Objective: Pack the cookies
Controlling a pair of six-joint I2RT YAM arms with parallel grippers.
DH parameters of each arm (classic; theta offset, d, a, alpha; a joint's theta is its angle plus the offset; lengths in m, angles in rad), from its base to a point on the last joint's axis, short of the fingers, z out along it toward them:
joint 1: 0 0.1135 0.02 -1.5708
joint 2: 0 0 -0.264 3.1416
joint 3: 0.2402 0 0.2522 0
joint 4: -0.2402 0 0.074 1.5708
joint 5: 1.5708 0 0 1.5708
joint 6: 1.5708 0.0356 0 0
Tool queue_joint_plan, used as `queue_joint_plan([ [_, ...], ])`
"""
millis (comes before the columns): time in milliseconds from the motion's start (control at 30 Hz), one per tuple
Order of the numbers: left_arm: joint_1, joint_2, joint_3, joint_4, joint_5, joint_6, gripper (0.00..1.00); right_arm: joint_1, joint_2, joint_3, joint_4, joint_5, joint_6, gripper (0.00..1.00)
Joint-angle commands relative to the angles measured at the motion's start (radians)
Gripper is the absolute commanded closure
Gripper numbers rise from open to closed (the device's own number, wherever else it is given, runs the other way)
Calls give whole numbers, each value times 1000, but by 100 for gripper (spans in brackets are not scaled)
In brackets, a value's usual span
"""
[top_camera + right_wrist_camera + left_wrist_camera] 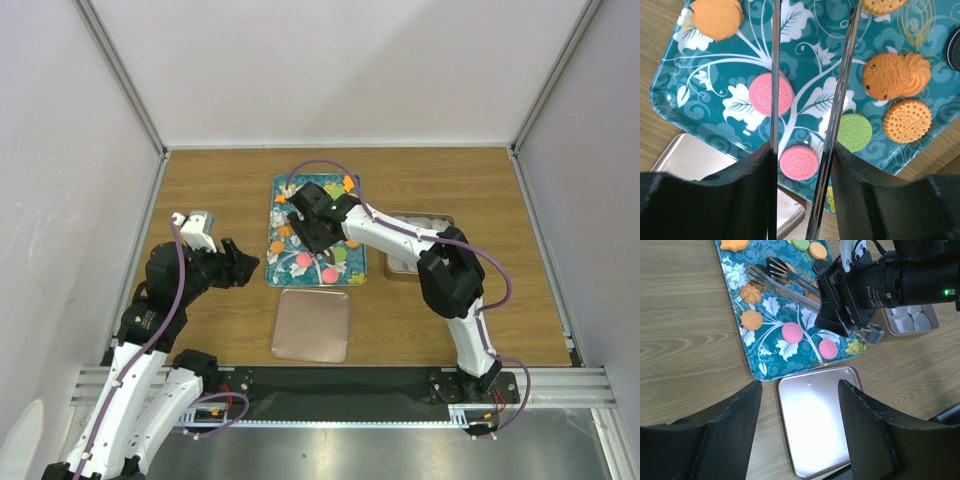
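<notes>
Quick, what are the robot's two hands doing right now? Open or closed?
Left gripper: open, holding nothing.
Right gripper: part open around the shiny metal kitchen tongs.

— Bright enough?
— Yes, even overhead light, soft shadows on the tabletop [220,190]. Glare whitens the tin lid [815,430].
— Sharp?
— Mostly; the left hand's [800,390] fingers [725,440] look soft.

The cookies [799,162] lie on the teal tray [670,100], some of them touching. In the right wrist view, two pink discs [760,95] occupy the centre and lower centre. A green disc [854,132] lies right of centre. Tan embossed discs [907,120] lie at right. An orange disc [716,17] lies upper left.
</notes>
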Motion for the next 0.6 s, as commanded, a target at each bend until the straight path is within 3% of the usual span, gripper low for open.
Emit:
queue_joint_plan([
  [0, -5, 1, -7, 33, 9, 18, 31, 8, 16, 73, -33, 45, -6, 50],
  [567, -6, -4, -7, 36, 9, 18, 32, 27, 91, 195, -139, 80, -21, 50],
])
